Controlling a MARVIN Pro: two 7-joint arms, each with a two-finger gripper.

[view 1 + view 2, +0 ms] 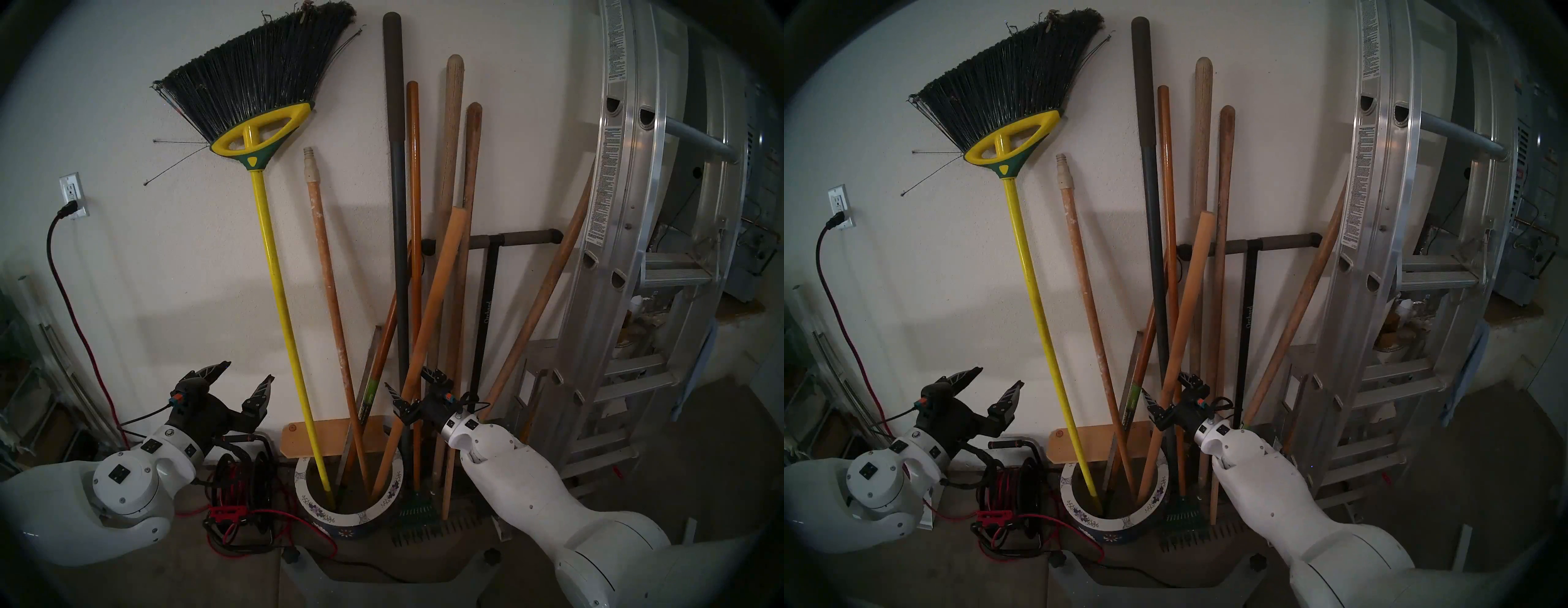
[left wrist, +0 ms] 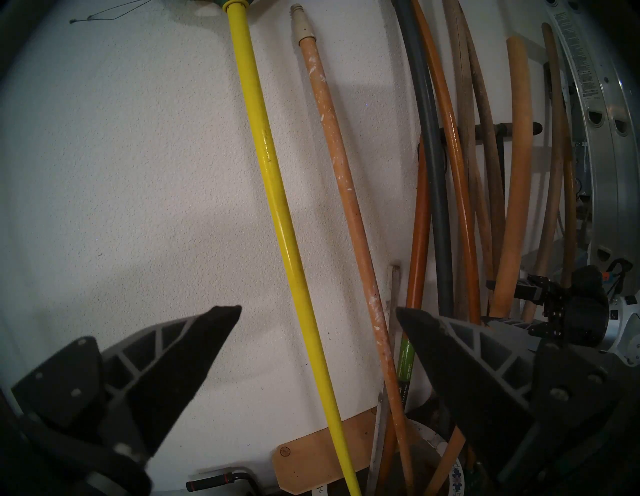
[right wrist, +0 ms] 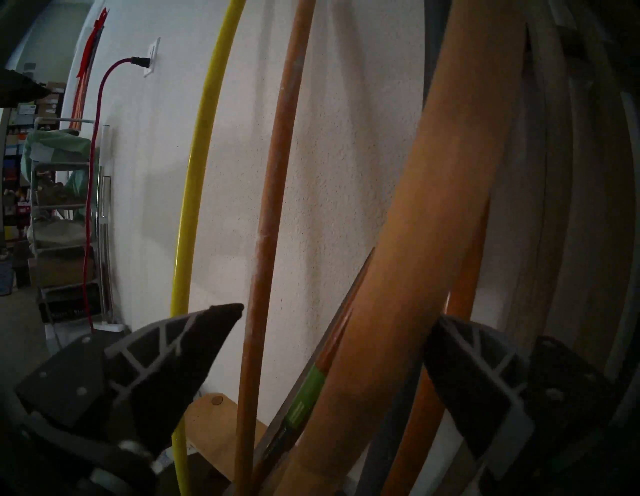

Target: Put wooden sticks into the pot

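While the right gripper point(image 1: 410, 387) stands with its jaws spread wide on either side of the thick plain stick point(image 1: 424, 339), low in the middle of the head view, neither finger presses on the wood: the stick is released, not grasped. In the right wrist view the same stick point(image 3: 415, 242) fills the gap between the two dark fingers point(image 3: 180, 356), nearer the one at the lower right. Its lower end sits inside the pot point(image 1: 352, 516), which stands on the floor at the bottom centre of the frame, and its flat top leans up and to the right across the other handles against the wall.

The speckled stick point(image 1: 335, 322) with the cream threaded tip also stands in the pot, leaning up and to the left so its tip rests on the white wall point(image 1: 169, 263). Beside it, further left, the yellow broom point(image 1: 275, 254) stands in the pot too, bristles at the upper left of the frame.

At the lower left the left gripper point(image 1: 242, 382) hangs in the air with jaws fully apart and nothing between them; its wrist view shows the broom handle point(image 2: 277, 194) and the speckled stick point(image 2: 346, 194) beyond its fingers. Right of the pot, a dark grey pole point(image 1: 396, 212), more wooden handles and a black T-shaped handle point(image 1: 488, 271) lean on the wall, with a silver ladder point(image 1: 628, 212) on the right side.
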